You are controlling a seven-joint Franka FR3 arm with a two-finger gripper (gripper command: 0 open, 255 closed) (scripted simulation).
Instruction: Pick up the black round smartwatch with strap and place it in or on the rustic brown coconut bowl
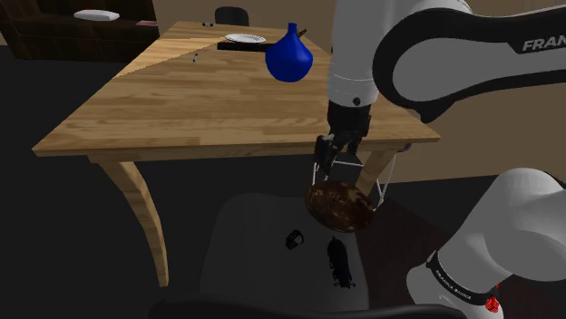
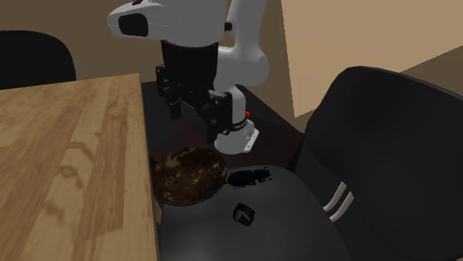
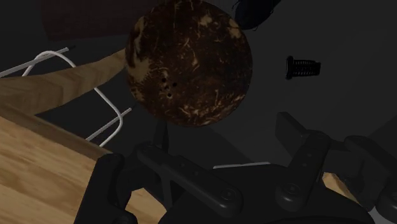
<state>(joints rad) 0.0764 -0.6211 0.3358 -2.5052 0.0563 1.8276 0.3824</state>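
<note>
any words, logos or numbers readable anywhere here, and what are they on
"FRAN": on the arm in the shoulder view, cut off by the picture's edge.
Small light print on the dark ring round the arm's lower joint: too small to read.
No text on the bowl or the blue vase.

Smartwatch [image 2: 243, 213] near bowl [image 2: 188, 175] (both on chair seat [image 2: 297, 226]).

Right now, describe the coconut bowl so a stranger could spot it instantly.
Find the wooden table, then the chair seat by its edge. The bowl sits on that seat: large, round and mottled brown, unlike the small black piece and the long black one beside it.
</note>
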